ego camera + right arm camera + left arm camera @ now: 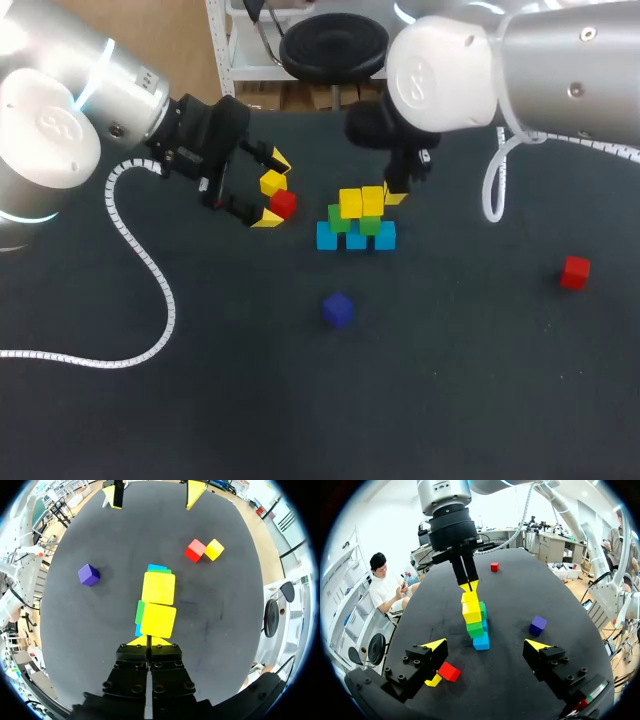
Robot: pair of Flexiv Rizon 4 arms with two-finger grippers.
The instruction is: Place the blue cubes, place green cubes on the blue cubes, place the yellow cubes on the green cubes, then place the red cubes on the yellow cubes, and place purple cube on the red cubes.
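A stack stands mid-table: three blue cubes in a row, two green cubes on them, and two yellow cubes on top. My right gripper is shut and holds nothing. Its tips sit right beside the nearer top yellow cube. My left gripper is open, to the stack's left. A loose yellow cube and a red cube lie between its fingers, close to one finger. A purple cube lies in front of the stack, and another red cube lies far right.
The left arm's white coiled cable trails over the table's left side. The dark tabletop is bare between the purple cube and the far red cube.
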